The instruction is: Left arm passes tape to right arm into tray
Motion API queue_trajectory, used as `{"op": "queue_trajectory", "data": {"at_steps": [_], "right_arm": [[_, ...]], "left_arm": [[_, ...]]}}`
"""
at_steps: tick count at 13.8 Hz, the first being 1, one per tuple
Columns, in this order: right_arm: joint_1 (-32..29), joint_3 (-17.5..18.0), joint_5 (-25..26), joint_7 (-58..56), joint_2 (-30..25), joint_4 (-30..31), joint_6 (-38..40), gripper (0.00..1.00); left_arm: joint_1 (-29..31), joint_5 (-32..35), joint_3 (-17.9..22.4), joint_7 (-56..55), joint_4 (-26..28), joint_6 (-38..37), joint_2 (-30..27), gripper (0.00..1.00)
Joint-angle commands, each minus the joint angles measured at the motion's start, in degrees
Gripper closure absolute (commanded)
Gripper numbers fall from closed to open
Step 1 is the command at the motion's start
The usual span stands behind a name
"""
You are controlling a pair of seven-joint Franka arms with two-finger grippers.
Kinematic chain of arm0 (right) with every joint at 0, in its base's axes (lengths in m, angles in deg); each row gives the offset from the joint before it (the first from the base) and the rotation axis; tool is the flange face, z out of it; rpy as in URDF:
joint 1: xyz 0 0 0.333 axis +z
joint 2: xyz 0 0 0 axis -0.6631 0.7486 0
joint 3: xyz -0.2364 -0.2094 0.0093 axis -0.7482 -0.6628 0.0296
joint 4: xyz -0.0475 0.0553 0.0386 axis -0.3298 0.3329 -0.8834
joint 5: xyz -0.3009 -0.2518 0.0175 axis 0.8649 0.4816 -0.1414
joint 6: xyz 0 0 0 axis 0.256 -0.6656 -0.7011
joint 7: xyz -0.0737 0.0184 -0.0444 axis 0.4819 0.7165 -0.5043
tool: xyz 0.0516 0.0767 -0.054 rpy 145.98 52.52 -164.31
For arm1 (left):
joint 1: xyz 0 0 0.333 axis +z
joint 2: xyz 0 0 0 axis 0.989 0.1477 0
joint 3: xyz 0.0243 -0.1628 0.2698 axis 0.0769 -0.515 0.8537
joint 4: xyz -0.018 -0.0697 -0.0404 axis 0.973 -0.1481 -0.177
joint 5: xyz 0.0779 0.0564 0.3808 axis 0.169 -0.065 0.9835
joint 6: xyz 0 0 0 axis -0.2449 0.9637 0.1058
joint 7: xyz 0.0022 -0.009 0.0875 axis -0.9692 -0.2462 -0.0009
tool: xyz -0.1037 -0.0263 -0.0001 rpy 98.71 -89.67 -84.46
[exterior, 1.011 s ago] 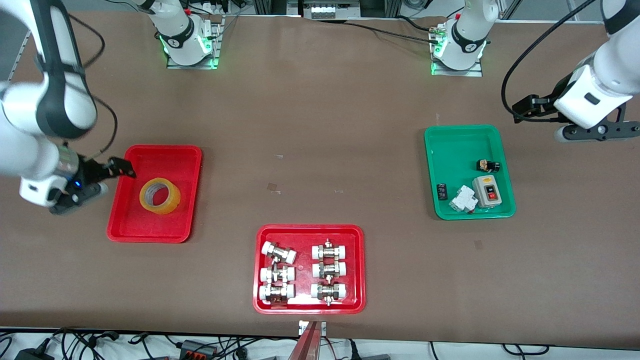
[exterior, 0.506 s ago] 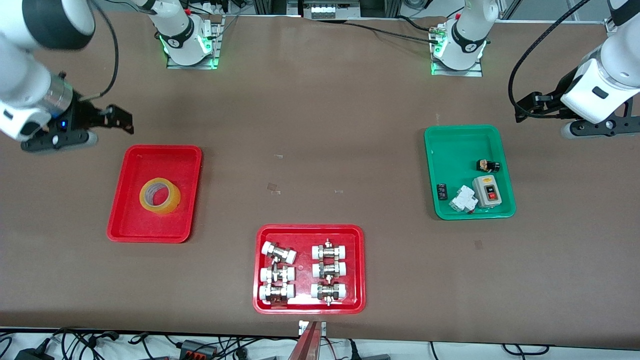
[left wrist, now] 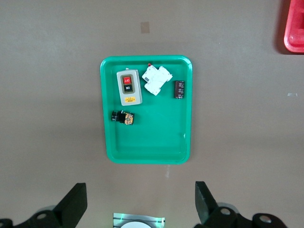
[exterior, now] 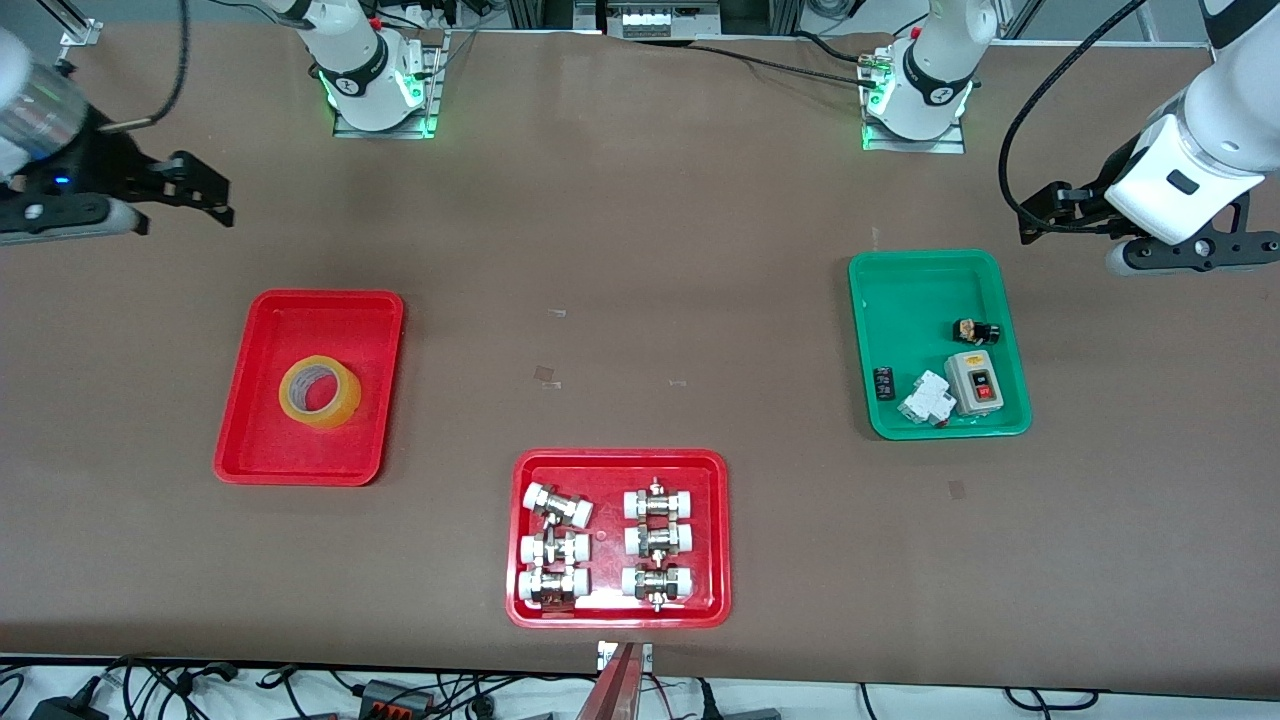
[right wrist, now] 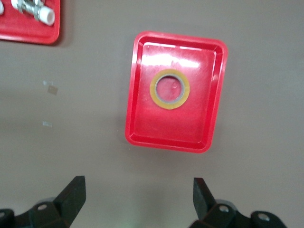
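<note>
The tape (exterior: pixel 320 392) lies flat in the plain red tray (exterior: pixel 300 450) at the right arm's end of the table. Nothing touches it. My right gripper (exterior: pixel 198 190) is open and empty, up over bare table between that tray and the robots' side. In the right wrist view the tape (right wrist: pixel 156 90) and tray (right wrist: pixel 166 128) lie well ahead of the open right gripper (right wrist: pixel 139 199). My left gripper (exterior: pixel 1045 210) is open and empty over bare table beside the green tray (exterior: pixel 900 270). In the left wrist view the left gripper (left wrist: pixel 141 204) has nothing between its fingers.
The green tray (left wrist: pixel 109 142) holds a grey switch box (exterior: pixel 973 383), a white breaker (exterior: pixel 924 398) and small black parts. A second red tray (exterior: pixel 520 600) with several white-capped metal fittings sits near the front edge. Cables trail along the robots' side.
My right gripper has risen from beside the plain red tray and drawn back toward the robots' side. The tape stayed in the tray. My left gripper shifted slightly.
</note>
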Motion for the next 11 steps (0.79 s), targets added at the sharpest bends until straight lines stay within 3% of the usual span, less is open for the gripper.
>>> {"op": "queue_trajectory", "data": {"at_steps": [1,4,11], "right_arm": [[-0.77,0.35,0.80,7.56,2.41,-3.17,1.94,0.00],[-0.86,0.35,0.53,8.67,0.38,0.09,-2.02,0.00],[-1.03,0.35,0.44,7.96,1.53,-1.66,-0.44,0.00]], "left_arm": [[0.22,-1.12,-0.21,-0.61,-0.29,0.16,-0.46,0.00],[0.22,-1.21,-0.21,-1.66,-0.38,0.08,-0.46,0.00],[0.22,-1.12,-0.91,-2.63,-0.55,0.43,-0.20,0.00]]}}
